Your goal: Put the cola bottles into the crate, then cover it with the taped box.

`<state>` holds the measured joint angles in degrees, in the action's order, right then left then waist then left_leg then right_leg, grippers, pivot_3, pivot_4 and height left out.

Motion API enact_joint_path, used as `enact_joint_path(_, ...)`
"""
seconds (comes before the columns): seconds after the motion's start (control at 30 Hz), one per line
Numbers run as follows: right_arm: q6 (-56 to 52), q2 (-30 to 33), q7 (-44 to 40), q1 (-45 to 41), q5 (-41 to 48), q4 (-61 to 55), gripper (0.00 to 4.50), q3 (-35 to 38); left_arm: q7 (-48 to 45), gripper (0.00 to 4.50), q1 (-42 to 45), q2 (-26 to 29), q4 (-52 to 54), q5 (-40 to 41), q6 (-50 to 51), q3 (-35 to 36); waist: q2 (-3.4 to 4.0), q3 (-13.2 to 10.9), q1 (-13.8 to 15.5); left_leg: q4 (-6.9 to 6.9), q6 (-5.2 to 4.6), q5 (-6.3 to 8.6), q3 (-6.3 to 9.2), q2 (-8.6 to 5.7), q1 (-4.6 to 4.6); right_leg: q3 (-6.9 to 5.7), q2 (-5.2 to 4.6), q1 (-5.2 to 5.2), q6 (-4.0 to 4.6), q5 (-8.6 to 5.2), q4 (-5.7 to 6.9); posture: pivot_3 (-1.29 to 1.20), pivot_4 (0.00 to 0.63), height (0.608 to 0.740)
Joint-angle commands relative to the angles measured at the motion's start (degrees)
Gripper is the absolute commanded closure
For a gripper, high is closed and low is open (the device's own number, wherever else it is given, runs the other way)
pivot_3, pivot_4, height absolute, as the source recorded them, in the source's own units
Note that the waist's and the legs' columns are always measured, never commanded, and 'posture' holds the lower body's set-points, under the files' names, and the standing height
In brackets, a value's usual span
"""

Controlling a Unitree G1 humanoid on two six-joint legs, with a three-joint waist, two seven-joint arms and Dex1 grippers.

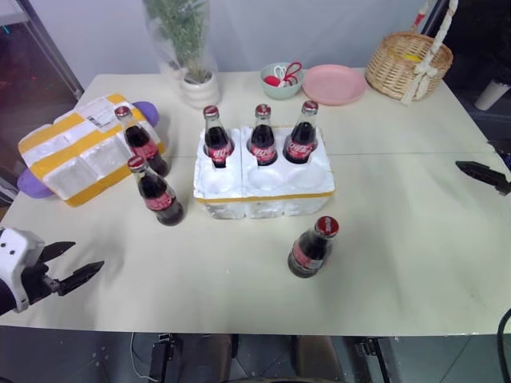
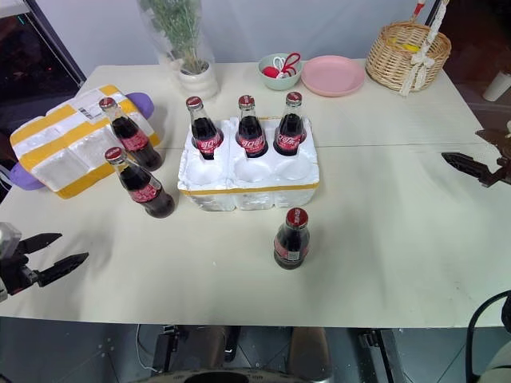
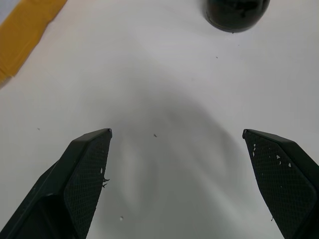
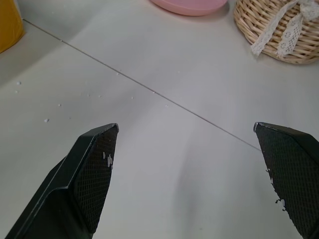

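At the table's near left corner the left gripper point(image 1: 73, 267) hangs with jaws spread, empty; the right gripper point(image 2: 471, 167), likewise spread and empty, sits at the far right edge. Six cola bottles: three in the crate's point(image 1: 263, 195) back wells, two point(image 1: 156, 191) beside the taped box point(image 1: 68, 152), one point(image 1: 311, 247) before the crate. Plant, bowl, pink plate point(image 1: 334, 83), basket point(image 1: 409, 64) line the rear
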<state>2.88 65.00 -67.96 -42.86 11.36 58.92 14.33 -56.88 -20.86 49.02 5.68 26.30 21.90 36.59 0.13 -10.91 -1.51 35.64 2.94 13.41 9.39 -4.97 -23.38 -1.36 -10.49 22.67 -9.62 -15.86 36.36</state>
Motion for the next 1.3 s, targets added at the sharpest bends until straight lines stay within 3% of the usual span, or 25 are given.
enact_joint_path(0.03,1.02,0.34,0.10,-0.18,0.47,0.06,0.00,1.15,0.62,0.10,0.07,0.27,0.06,-1.27,-1.21,-0.06,0.00,0.00,-0.10,0.00,0.00,0.00,0.00,0.00,0.00,0.00,0.00,0.00,0.00,0.00,0.00,0.00,0.150,0.737)
enact_joint_path(0.47,-2.17,0.44,-0.67,0.27,1.87,-0.16,0.00,2.11,-1.64,0.10,5.71,0.75,0.30,3.03,2.11,-1.22,0.01,0.01,-1.11,0.13,0.00,0.00,-0.02,0.00,0.06,0.05,0.01,-0.03,0.00,0.01,0.19,0.00,0.150,0.737)
enact_joint_path(0.7,-14.84,3.08,-13.18,-5.63,5.04,-4.96,0.00,1.04,-6.26,0.10,13.97,3.49,3.17,11.86,9.74,-2.12,0.03,0.00,-1.11,0.53,0.00,0.00,-0.02,-0.01,0.06,0.10,0.00,-0.02,0.00,0.01,0.61,0.00,0.150,0.737)
enact_joint_path(0.87,-30.29,5.97,-24.18,-8.91,11.54,-17.82,0.00,-1.07,-8.66,0.10,18.81,6.69,3.36,11.80,10.26,-5.93,0.29,-0.03,-1.13,0.45,0.00,-0.01,-0.22,0.00,0.09,0.36,0.03,0.16,0.00,0.00,0.73,0.00,0.150,0.737)
enact_joint_path(1.1,-43.10,8.35,-24.54,-3.42,24.77,-41.08,0.00,-3.33,-6.72,0.10,29.66,4.98,-2.69,7.65,7.06,-14.30,0.26,-0.04,-0.97,0.48,0.00,0.00,-0.32,0.00,0.08,0.46,0.03,0.21,-0.02,0.01,0.76,0.00,0.150,0.737)
enact_joint_path(1.3,-47.36,7.52,-23.80,-0.94,28.66,-50.13,0.00,-1.25,-6.94,0.10,33.98,3.08,-5.89,5.35,4.79,-19.14,0.26,-0.05,-0.95,0.50,0.00,-0.01,-0.41,-0.01,0.06,0.55,0.03,0.29,-0.06,0.04,0.80,0.00,0.150,0.737)
